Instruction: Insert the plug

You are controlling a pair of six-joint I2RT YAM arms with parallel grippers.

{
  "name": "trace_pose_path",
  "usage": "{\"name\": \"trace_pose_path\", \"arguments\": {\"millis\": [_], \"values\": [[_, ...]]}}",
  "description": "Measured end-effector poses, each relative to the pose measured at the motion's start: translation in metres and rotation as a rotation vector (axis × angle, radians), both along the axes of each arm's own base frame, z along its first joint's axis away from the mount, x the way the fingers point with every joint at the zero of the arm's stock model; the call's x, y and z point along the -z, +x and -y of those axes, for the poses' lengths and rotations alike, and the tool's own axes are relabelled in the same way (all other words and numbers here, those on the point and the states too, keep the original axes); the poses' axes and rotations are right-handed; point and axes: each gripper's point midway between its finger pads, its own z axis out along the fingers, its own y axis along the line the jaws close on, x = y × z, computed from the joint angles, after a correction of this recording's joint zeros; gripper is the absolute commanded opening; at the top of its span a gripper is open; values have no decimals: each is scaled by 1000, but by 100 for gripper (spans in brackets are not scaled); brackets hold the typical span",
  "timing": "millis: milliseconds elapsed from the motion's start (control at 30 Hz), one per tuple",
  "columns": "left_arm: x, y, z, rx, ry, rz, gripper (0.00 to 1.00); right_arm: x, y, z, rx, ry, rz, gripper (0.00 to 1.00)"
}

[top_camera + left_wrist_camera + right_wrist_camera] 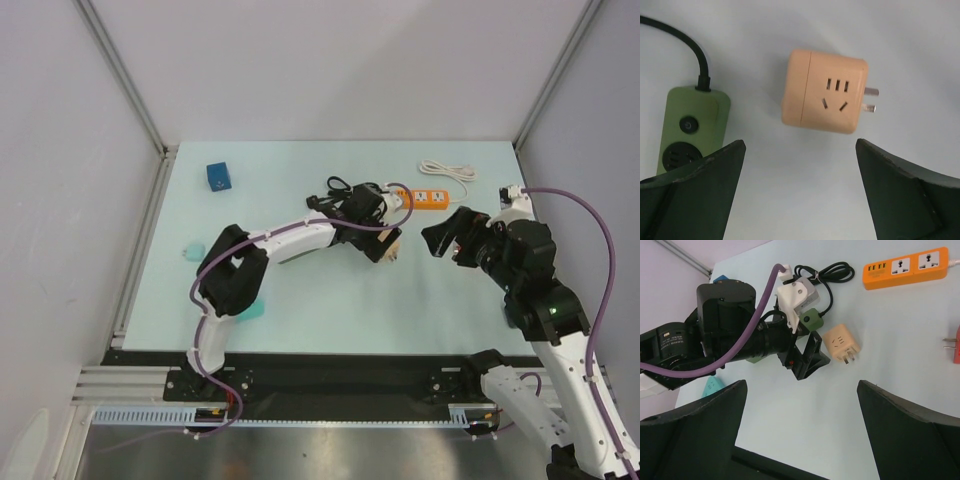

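Both dark fingers of the left gripper (800,145) stand spread and empty at the lower frame edge, the peach cube plug (822,91) lying loose mid-frame above them; right gripper (802,384) likewise gapes, holding nothing

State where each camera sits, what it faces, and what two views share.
Top external: above, behind the bases, looking down on the table; left arm and right arm show.
Left wrist: on left arm, looking down at peach adapter; open left hand shows.
Right wrist: on right arm, facing the left arm; open right hand shows.
Both wrist views share the peach adapter.
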Motion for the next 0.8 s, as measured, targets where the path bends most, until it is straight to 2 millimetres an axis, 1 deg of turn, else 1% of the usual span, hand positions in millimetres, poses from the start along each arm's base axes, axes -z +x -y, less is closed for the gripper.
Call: {"name": "trace_pose_path", "arguments": {"millis": [67, 167, 433, 533, 567, 633, 733, 800], "values": [[0, 5, 5, 5, -7, 13, 99, 0, 0, 1, 2, -1, -1, 100], [6, 11, 12, 18, -5, 20, 99, 0, 0, 1, 1, -3, 1, 100], [25, 13, 16, 35, 18, -3, 98, -3, -2, 4, 5, -10, 19, 100], [23, 16, 20, 34, 16, -2, 95, -4, -3, 4, 4, -13, 25, 100], [21, 18, 23, 34, 13, -4, 91, -5, -3, 4, 3, -14, 28, 100], [16, 20, 29, 33, -8, -11, 89, -5, -4, 5, 2, -16, 30, 100], [13, 6, 36, 36, -60, -80, 88, -5, -6, 6, 3, -18, 32, 100], [14, -11, 36, 43, -97, -140, 87, -6, -8, 7, 8, -20, 37, 100]]}}
